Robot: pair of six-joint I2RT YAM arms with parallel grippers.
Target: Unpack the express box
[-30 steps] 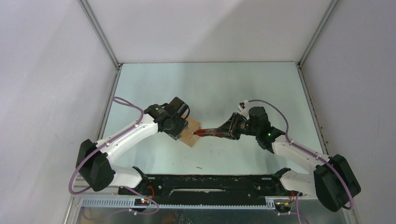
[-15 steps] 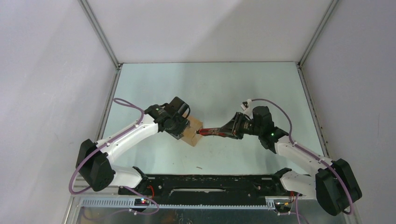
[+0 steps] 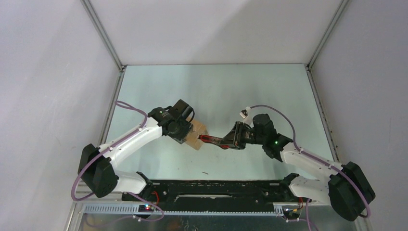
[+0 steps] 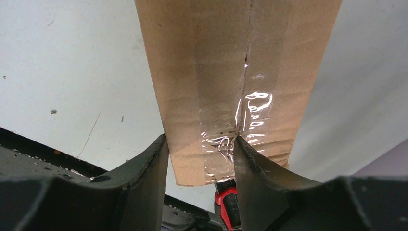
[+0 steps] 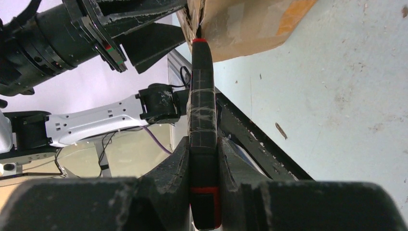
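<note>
Box (image 3: 197,135) left of centre above table (image 3: 240,91), lifted. Clamped at one end between fingers of left gripper (image 4: 199,149), taped seam facing wrist camera, tape wrinkled near fingers. Knife (image 5: 202,96) pinched by handle in narrow right gripper (image 5: 203,149), red tip at box's edge.
</note>
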